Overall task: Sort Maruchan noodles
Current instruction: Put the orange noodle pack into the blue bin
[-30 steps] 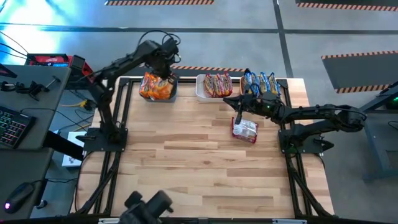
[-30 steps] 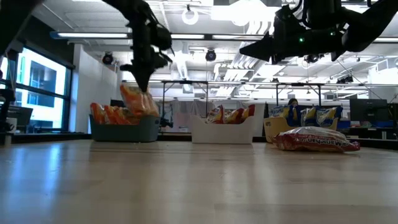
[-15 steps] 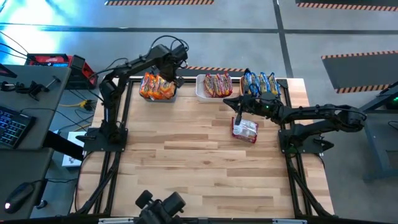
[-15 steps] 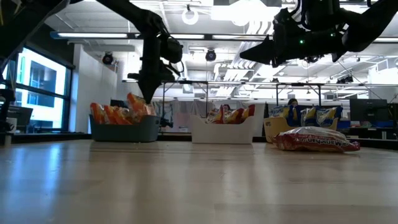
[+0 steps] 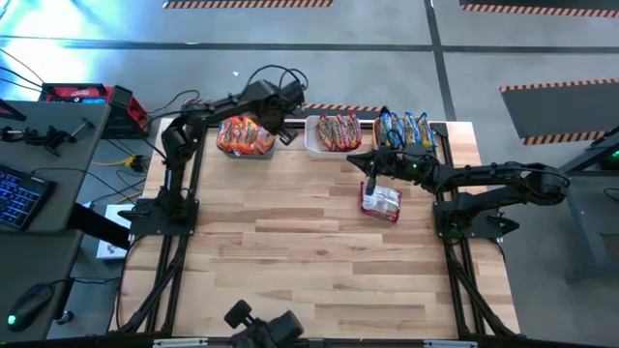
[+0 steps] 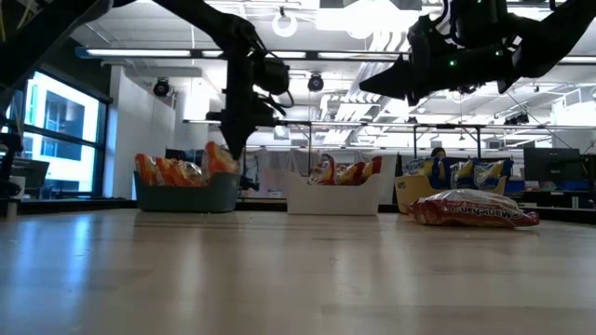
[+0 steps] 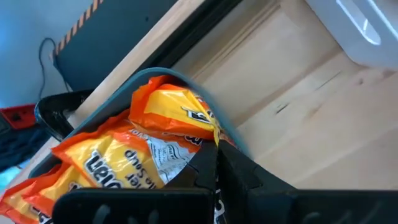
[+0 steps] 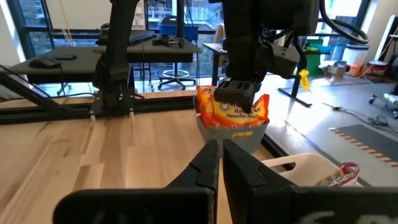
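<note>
While the left end effector (image 5: 281, 123) hangs at the right edge of the dark-blue bin (image 5: 262, 150) of orange packets (image 5: 242, 136), its fingers are pressed together on an orange packet. Over to the right, the right end effector (image 5: 368, 181) hovers with fingers together above a white-maroon packet (image 5: 381, 201) lying loose on the tabletop (image 5: 290, 242). Behind it stand the white bin (image 5: 311, 135) of maroon packets (image 5: 338, 130) and another bin (image 6: 404, 192) of yellow-blue packets (image 5: 404, 128)
</note>
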